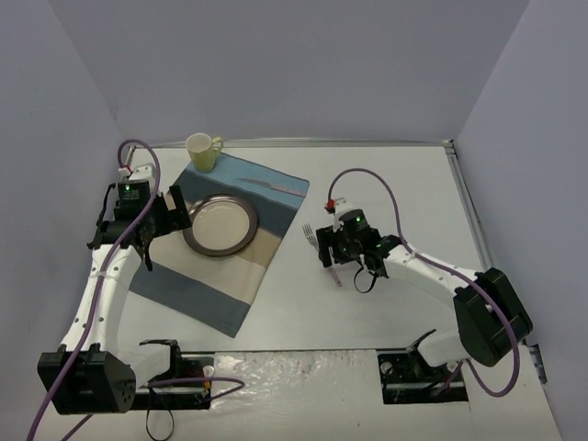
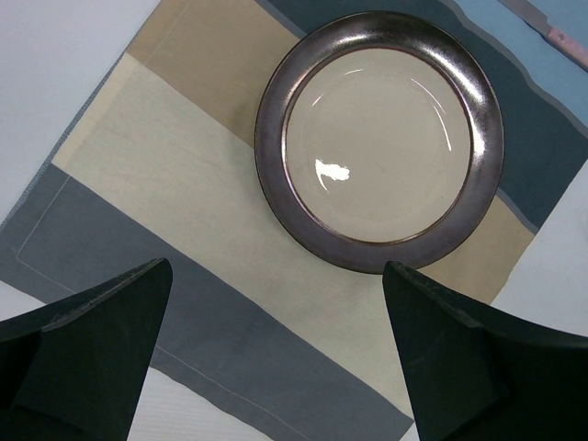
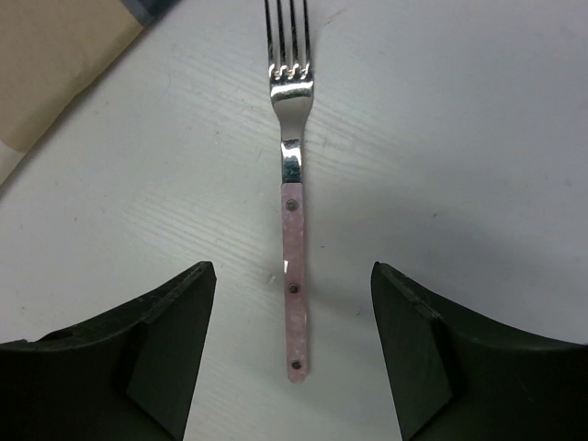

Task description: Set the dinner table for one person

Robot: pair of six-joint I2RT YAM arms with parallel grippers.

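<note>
The white dinner table [image 1: 395, 175] holds a blue-and-beige striped placemat [image 1: 211, 289] with a dark-rimmed cream plate [image 1: 219, 225] on it. A pale yellow mug [image 1: 202, 152] stands at the placemat's far corner, and a pink-handled knife [image 1: 276, 186] lies along its far edge. A pink-handled fork [image 3: 294, 230] lies on the bare table right of the placemat [image 3: 55, 55]. My right gripper [image 3: 294, 276] is open just above the fork's handle, one finger on each side. My left gripper [image 2: 276, 276] is open and empty above the placemat [image 2: 165, 175], beside the plate [image 2: 379, 138].
Grey walls close in the table at the back and sides. A metal rail [image 1: 464, 197] runs along the right edge. Part of the knife shows at the top right of the left wrist view. The fork's tines [image 1: 310, 236] stick out left of my right gripper [image 1: 342, 253].
</note>
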